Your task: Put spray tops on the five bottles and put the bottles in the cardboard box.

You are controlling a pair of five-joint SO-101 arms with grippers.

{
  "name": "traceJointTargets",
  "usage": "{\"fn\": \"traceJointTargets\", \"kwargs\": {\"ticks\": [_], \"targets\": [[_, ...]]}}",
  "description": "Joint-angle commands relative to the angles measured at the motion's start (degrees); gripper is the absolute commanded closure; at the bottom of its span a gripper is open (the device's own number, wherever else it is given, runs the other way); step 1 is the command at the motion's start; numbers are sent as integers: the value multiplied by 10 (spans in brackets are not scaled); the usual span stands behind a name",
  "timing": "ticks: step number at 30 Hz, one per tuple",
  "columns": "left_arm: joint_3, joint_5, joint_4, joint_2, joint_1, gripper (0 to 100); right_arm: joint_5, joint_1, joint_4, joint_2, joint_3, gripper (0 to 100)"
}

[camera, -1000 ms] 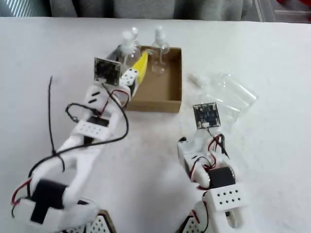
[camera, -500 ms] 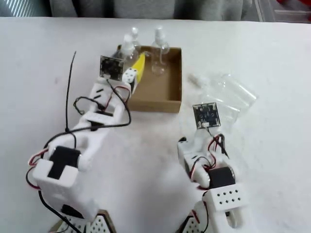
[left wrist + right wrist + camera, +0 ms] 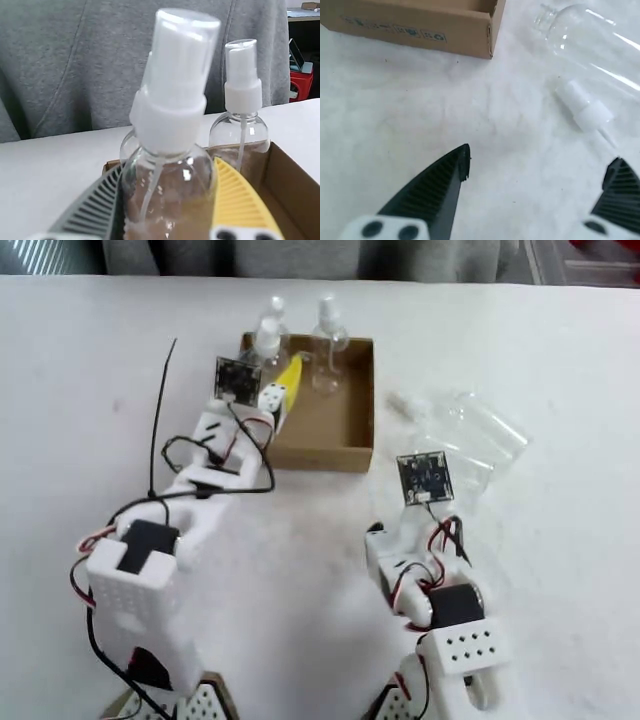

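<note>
My left gripper (image 3: 169,172) is shut on a clear bottle (image 3: 167,200) fitted with a white spray top (image 3: 175,85), gripped between a grey finger and a yellow finger (image 3: 237,205). In the high view that left gripper (image 3: 273,375) holds this bottle (image 3: 266,343) upright over the left back part of the cardboard box (image 3: 330,450). Two more topped bottles (image 3: 328,340) stand at the box's back. My right gripper (image 3: 540,170) hangs open above bare table, short of a loose spray top (image 3: 582,107) and a lying capless bottle (image 3: 590,40).
Clear capless bottles (image 3: 470,430) and a spray top (image 3: 405,403) lie right of the box. A black cable (image 3: 155,440) arcs up beside the left arm. A person in a grey top (image 3: 75,60) is behind the table's far edge. The box's near wall (image 3: 420,25) faces the right arm.
The left arm has stretched toward the box, carrying the held bottle lower and slightly right. Its rear links and cable rose. The right arm kept still.
</note>
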Motion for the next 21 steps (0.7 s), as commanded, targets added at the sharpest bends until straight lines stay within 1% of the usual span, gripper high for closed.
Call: {"fn": "traceJointTargets", "kwargs": {"ticks": [1,21], "targets": [[-32,-4,-7,-8,-7,946,6,5,1,-7,-5,617],[-32,-5,-2,-7,-7,947,6,5,1,-7,-5,617]]}}
